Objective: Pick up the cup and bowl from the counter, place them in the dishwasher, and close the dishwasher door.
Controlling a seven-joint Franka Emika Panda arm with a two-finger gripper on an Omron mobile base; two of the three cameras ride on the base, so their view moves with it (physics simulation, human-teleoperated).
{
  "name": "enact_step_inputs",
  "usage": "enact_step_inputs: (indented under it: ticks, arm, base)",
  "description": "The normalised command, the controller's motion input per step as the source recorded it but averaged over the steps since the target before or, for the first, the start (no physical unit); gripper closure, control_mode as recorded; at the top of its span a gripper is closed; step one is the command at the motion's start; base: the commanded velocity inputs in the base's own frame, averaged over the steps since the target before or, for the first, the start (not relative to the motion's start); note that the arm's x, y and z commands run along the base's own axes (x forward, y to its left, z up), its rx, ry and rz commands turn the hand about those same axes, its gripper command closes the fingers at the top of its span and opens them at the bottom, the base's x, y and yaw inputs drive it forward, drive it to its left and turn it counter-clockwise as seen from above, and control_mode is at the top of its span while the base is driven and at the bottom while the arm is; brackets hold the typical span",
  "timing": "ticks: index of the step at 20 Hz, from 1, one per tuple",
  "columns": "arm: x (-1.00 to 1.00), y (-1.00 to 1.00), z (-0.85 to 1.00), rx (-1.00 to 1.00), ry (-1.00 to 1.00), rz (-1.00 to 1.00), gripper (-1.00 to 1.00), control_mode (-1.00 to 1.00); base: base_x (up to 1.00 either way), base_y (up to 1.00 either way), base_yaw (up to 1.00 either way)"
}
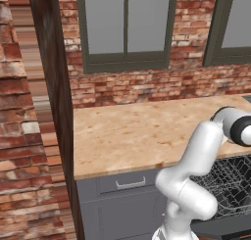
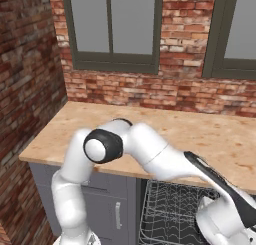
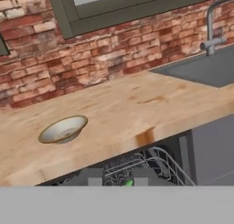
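The pale beige bowl (image 3: 63,129) sits upright on the tan counter (image 3: 137,104), to the left of my hand and close to the front edge. My gripper (image 3: 116,179) hangs low in front of the counter, over the dishwasher's wire rack (image 3: 137,163). Its two fingertips stand a little apart with a sliver of the green cup (image 3: 128,183) between them, next to the right one; the rest of the cup is hidden. The dishwasher is open, its rack (image 1: 230,180) (image 2: 170,209) showing under the counter (image 1: 127,131). My arm reaches down to the right over it.
A sink basin (image 3: 205,67) with a metal faucet (image 3: 210,31) is set into the counter right of the bowl. A grey drawer with a silver handle (image 1: 130,183) lies left of the dishwasher. A brick wall with windows runs behind, and a dark post (image 1: 54,111) stands at the left.
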Motion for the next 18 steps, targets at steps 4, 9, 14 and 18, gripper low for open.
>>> enact_step_inputs:
  ticks: [4, 9, 14, 18]
  arm:
    - [0.0, 0.59, -0.17, -0.01, -0.11, -0.13, 1.0, -1.0]
    - [0.0, 0.37, -0.14, 0.0, -0.06, -0.11, 1.0, -1.0]
    - [0.0, 0.1, -0.35, 0.02, -0.03, -0.06, 1.0, -1.0]
    - [0.0, 0.01, -0.5, 0.1, 0.0, -0.02, 1.0, -1.0]
  base:
    - [0.0, 0.0, 0.0]
    - [0.0, 0.0, 0.0]
    - [0.0, 0.0, 0.0]
    - [0.0, 0.0, 0.0]
